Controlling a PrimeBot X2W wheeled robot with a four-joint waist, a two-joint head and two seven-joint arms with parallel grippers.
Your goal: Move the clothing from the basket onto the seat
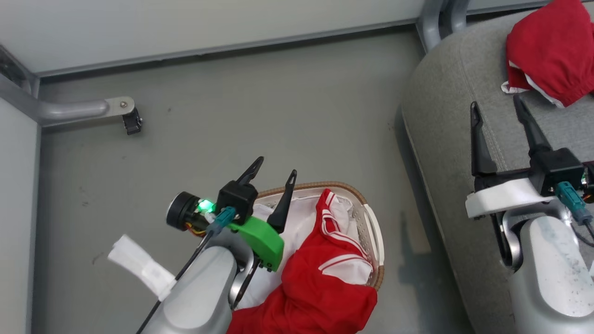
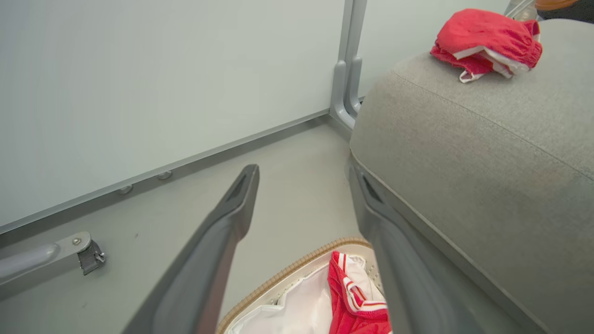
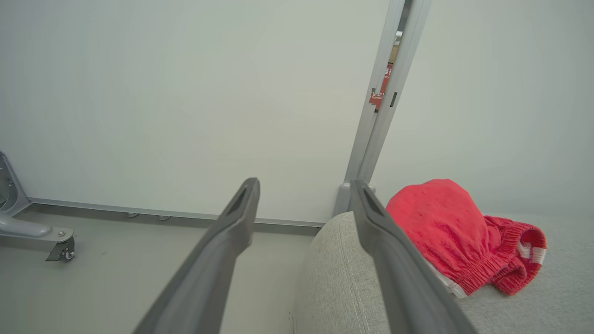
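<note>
Left claw (image 1: 274, 167): hangs over the far-left rim of the basket (image 1: 377, 234). Its fingers point up and slightly right in the head view, spread wide with nothing between them. The left forearm comes in from the bottom edge, with a green housing at the wrist. One finger sits over the white liner (image 1: 301, 218), the other over the floor (image 1: 232, 120) just outside the rim.

Right claw (image 1: 495, 103): hovers above the seat (image 1: 441, 120) near its left edge, fingers pointing toward the back of the cushion. Its fingers are also wide apart and empty. The right forearm is low at the right side, over the seat's front part.

Clothing: two pieces.
- The bunched garment (image 1: 552, 51) lies on the seat near the far corner, just past one right fingertip and not gripped. It is mostly plain red, with a gathered elastic edge and white trim peeking out underneath.
- The striped garment (image 1: 325, 283) is in the basket. It is crumpled, red with white panels and white stripe trim, and it spills over the near rim. The liner is exposed in the far half.

The basket stands on the grey floor near the seat's side, with a gap between them.
</note>
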